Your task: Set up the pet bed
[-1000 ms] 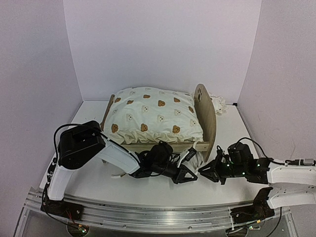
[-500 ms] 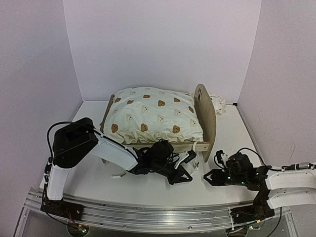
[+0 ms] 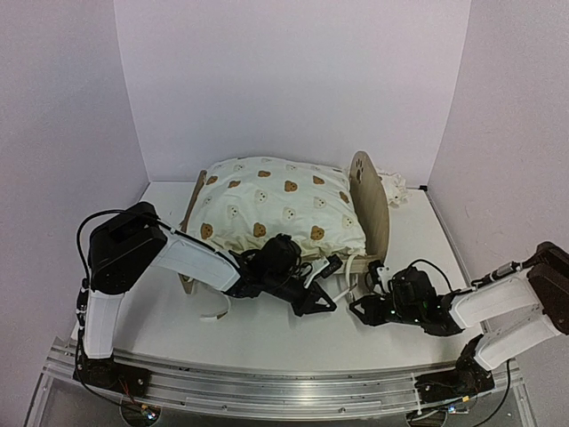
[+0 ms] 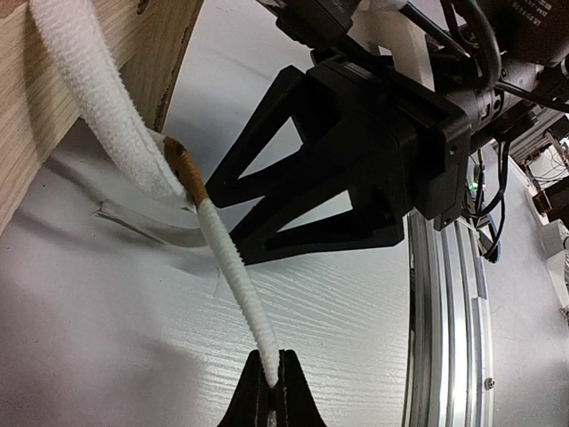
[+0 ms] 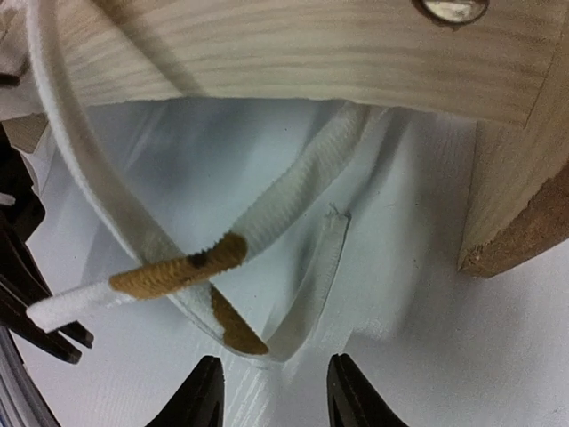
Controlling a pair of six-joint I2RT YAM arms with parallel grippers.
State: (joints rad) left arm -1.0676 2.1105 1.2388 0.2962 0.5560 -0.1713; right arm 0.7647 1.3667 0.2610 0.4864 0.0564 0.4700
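**Left gripper draws a bed tie taut as the right moves in with its fingers spread**

Nearest the arm bases, the left gripper (image 4: 268, 369) has its fingers pinched together on the end of a white tie (image 4: 233, 276). It pulls the tie out in a straight line from the bed's near rail (image 5: 267, 44), low over the table (image 3: 267, 342). The right gripper (image 5: 277, 360) faces it from just beside the bed's front corner. Its fingers are apart, with loose loops of tie lying just ahead of them. That looks like a setup for knotting or securing the ties, so the work seems to be on fastening, not placing.

Behind them the pet bed (image 3: 197, 191) stands mid-table with the bear-print cushion (image 3: 276, 205) already lying on it, against the upright headboard (image 3: 369, 200). A small cream bundle, probably the pillow (image 3: 391, 185), lies behind the headboard, outside the bed, so that step appears undone.

Half a second ago the right gripper sat further back toward the table's near edge. It now reaches in to the corner, while the left has shifted slightly leftward with the tie. The bed and cushion have not moved.
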